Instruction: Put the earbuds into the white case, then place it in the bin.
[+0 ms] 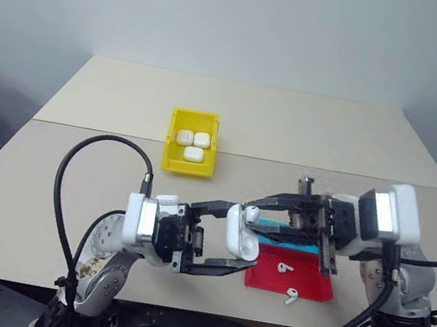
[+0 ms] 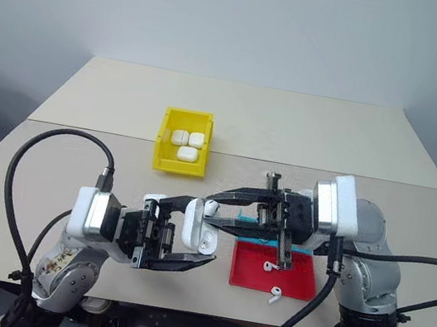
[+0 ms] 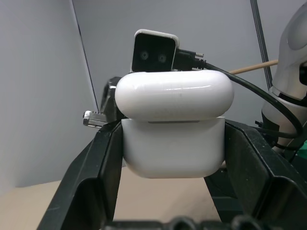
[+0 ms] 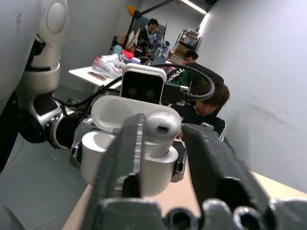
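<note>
With the left gripper (image 1: 231, 237) clamping the open white case (image 1: 241, 233) above the table's (image 1: 47, 185) near edge, the right gripper (image 4: 160, 134), jaws parted, seats one earbud (image 4: 160, 125); two earbuds (image 1: 288, 282) remain at the red tray (image 1: 267, 274), the yellow bin (image 1: 174, 160) awaits.
</note>
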`<action>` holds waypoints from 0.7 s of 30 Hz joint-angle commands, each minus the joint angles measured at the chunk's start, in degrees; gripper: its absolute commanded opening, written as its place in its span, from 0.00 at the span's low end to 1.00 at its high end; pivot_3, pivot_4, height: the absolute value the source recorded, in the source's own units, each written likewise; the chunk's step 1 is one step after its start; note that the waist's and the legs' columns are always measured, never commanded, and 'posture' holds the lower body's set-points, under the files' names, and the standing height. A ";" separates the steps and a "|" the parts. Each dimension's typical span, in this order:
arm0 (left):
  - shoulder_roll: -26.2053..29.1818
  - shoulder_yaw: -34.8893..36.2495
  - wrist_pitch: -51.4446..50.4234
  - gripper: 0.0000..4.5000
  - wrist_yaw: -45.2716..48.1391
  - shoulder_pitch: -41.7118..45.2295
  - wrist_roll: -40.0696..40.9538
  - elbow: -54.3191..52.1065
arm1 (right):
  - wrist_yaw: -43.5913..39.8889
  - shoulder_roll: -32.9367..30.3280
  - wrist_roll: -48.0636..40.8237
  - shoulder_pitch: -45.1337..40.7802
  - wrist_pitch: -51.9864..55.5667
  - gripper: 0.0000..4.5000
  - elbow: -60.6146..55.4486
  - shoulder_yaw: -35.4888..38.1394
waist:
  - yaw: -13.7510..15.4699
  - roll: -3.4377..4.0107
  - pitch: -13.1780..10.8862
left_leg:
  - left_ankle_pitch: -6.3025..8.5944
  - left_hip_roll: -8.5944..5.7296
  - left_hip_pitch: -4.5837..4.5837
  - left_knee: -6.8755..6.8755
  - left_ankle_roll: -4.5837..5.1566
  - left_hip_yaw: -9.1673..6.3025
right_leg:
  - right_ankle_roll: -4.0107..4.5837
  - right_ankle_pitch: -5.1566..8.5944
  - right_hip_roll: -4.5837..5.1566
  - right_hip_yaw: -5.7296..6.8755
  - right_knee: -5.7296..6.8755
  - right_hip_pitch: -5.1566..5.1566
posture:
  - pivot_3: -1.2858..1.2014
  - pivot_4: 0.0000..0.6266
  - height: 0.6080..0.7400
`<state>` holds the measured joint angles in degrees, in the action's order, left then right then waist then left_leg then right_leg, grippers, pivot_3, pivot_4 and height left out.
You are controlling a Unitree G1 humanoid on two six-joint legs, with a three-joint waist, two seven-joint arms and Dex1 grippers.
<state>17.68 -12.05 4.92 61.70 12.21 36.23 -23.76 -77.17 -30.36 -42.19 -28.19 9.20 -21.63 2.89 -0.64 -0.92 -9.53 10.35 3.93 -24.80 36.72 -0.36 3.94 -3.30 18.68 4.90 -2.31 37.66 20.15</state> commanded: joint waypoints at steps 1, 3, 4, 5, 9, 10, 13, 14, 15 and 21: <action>-0.77 0.08 0.96 0.65 -0.02 0.09 0.13 -1.05 | -1.12 -0.83 1.15 0.56 -1.73 0.50 -0.70 -0.95 | -0.02 0.00 0.00 | 0.00 0.00 0.00 0.00 0.00 0.00 | 0.00 0.00 0.00 0.00 0.00 0.00 | 0.52 0.24 1.00; -0.88 0.15 1.00 0.65 -0.03 -0.02 -0.19 -0.88 | -1.54 -1.04 0.73 0.71 -1.92 0.50 -0.81 -0.85 | 0.00 0.00 0.00 | 0.00 0.00 0.00 0.00 0.00 0.00 | 0.00 0.00 0.00 0.00 -0.01 0.00 | 0.52 0.24 1.00; -0.84 0.25 1.01 0.65 -0.12 -0.14 -0.42 -0.75 | -1.50 -1.23 0.96 0.72 -2.21 0.50 -0.87 -0.72 | 0.00 0.00 0.00 | 0.00 0.00 0.00 0.00 0.00 0.00 | 0.00 0.00 0.00 0.00 -0.01 0.00 | 0.52 0.24 1.00; -0.76 0.42 1.18 0.65 -0.15 -0.34 -0.73 -0.51 | -1.47 -1.50 1.23 0.64 -2.55 0.50 -0.81 -0.42 | 0.00 0.00 0.00 | 0.00 0.00 0.00 0.00 0.00 0.00 | 0.00 0.00 0.00 0.00 -0.01 0.00 | 0.52 0.24 1.00; 0.85 1.82 3.22 0.65 0.63 -1.66 -3.58 1.76 | -1.50 -4.82 0.08 -1.49 -0.75 0.50 1.20 2.90 | 0.01 0.00 0.00 | 0.00 0.00 0.00 0.00 0.00 0.00 | 0.00 0.00 0.00 0.00 -0.01 0.00 | 0.52 0.24 1.00; 1.35 2.27 4.06 0.65 1.05 -2.11 -4.32 2.56 | -1.89 -6.75 -0.06 -2.18 0.51 0.50 2.09 3.48 | 0.01 0.00 0.00 | 0.00 0.00 0.00 0.00 0.00 0.00 | 0.00 0.00 0.00 0.00 -0.01 0.00 | 0.52 0.24 1.00; 2.89 3.68 6.21 0.65 0.94 -3.19 -6.85 4.80 | -1.98 -13.34 5.08 -4.35 2.32 0.50 6.19 2.24 | -0.03 0.00 0.00 | 0.00 0.01 0.01 0.00 0.00 0.02 | 0.01 0.00 0.00 -0.01 -0.01 0.01 | 0.52 0.24 1.00; 3.53 3.95 6.46 0.65 0.82 -3.63 -7.54 5.12 | -2.20 -16.04 8.09 -5.80 3.82 0.50 8.00 0.05 | -0.06 0.00 0.00 | 0.00 0.01 0.01 -0.01 0.00 0.03 | 0.01 0.00 0.00 -0.01 -0.02 0.02 | 0.52 0.24 1.00; 3.97 4.13 6.89 0.65 1.00 -4.11 -7.79 5.27 | -1.82 -17.98 11.73 -7.20 4.41 0.50 9.77 -2.24 | -0.07 0.00 0.00 | 0.00 0.02 0.01 -0.03 0.00 0.04 | 0.01 0.00 0.00 -0.02 -0.03 0.03 | 0.52 0.24 1.00; 5.29 4.26 7.60 0.65 0.31 -6.66 -8.89 3.98 | -4.21 -21.90 26.55 -15.02 1.41 0.50 19.00 -12.80 | -0.12 0.00 0.00 | 0.01 0.04 0.01 -0.12 0.00 0.11 | 0.02 0.01 0.00 -0.08 -0.05 0.13 | 0.52 0.24 1.00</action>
<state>22.73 -8.16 11.16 62.33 5.75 27.38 -17.57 -80.13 -51.64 -18.00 -40.93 12.47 -3.23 -9.06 -0.76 -0.91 -9.54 10.36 3.96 -24.80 36.58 -0.35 4.05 -3.28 18.69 4.90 -2.39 37.59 20.28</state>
